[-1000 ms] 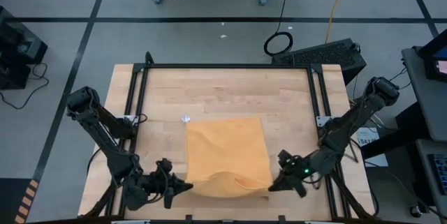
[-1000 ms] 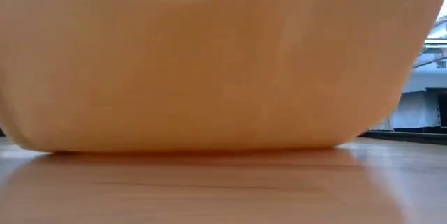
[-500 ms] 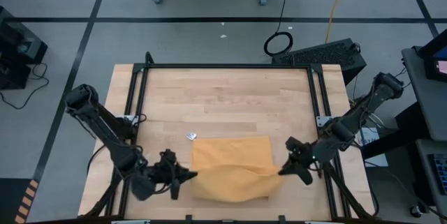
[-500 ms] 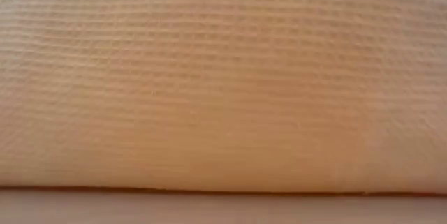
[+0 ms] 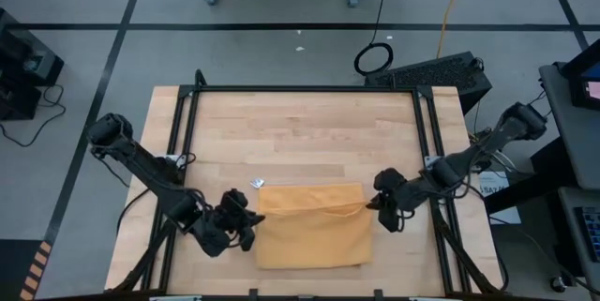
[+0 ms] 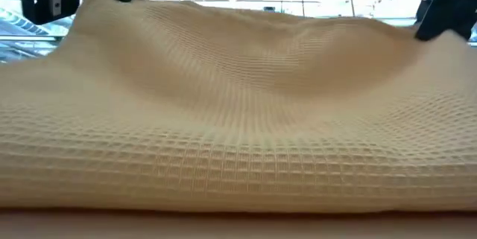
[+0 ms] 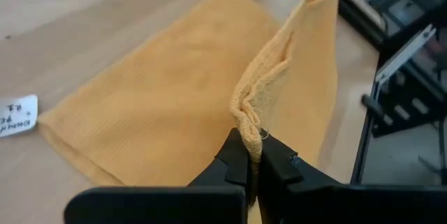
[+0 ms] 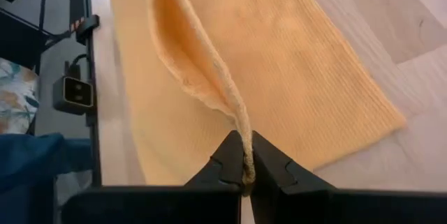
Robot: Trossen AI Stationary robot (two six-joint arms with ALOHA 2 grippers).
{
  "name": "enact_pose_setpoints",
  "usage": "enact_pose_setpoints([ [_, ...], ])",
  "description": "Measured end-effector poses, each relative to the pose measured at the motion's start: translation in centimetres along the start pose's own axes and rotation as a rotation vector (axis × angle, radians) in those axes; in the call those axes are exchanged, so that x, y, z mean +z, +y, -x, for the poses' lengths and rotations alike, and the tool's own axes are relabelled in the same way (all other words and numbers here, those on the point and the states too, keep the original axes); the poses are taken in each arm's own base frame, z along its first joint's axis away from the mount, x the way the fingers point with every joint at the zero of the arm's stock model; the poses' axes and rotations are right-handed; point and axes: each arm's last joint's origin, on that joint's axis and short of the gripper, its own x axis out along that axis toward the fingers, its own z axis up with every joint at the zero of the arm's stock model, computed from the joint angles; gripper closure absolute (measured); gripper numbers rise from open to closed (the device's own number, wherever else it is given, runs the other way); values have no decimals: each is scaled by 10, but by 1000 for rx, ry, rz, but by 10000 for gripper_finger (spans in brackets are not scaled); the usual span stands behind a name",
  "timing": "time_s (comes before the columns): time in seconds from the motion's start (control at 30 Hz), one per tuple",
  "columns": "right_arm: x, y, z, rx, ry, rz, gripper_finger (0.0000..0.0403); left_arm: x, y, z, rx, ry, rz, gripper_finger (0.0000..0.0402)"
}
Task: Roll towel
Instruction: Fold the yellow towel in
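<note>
The mustard-yellow towel (image 5: 314,235) lies folded on the near half of the wooden table, its white tag (image 5: 256,184) at the far left corner. Its upper layer is lifted at both ends and sags in the middle (image 6: 246,68). My left gripper (image 5: 253,223) is shut on the upper layer's left corner. My right gripper (image 5: 373,203) is shut on its right corner. The lower layer rests flat on the wood. My left gripper pinches the bunched left corner (image 7: 250,123) of the upper layer between its two fingers, slanting down from the table's left. That corner is raised off the lower layer, and the edge runs slack toward the other gripper. My right gripper pinches the right corner's edge (image 8: 241,123) between its two fingers, slanting down from the table's right. The corner is held up clear of the lower layer, and the cloth falls away from it to the fold on the table.
A black frame rail (image 5: 187,151) runs around the tabletop. Bare wood (image 5: 309,132) fills the far half. A black keyboard-like unit (image 5: 431,71) sits beyond the far right corner. A small camera box (image 8: 73,93) stands past the table's near edge.
Both grippers have gone toward the table's far edge and tipped further downward, staying shut on the towel's corners. The held edge has come over and down, with the towel still folded over itself. Its far edge with the tag has slid nearer.
</note>
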Motion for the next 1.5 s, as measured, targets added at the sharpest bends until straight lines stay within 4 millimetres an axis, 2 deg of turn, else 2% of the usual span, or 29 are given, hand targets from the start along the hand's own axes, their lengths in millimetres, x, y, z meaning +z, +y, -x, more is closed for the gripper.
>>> enact_pose_setpoints([
  [0.23, -5, -23, -20, -15, -30, -20, 403, -5, 5, -5, 55, 15, -45, 393],
  [0.67, -9, -50, -36, -114, -20, -41, 403, -10, 20, -42, 213, 37, -83, 393],
  [0.97, -9, -56, -56, -175, 8, -9, 403, -8, 26, -57, 266, 52, -76, 393],
  [1.17, -9, -62, -68, -220, 23, -63, 403, -6, 31, -65, 302, 50, -74, 393],
  [1.5, -6, -67, -71, -253, 7, -104, 403, -3, 36, -72, 327, 58, -62, 393],
])
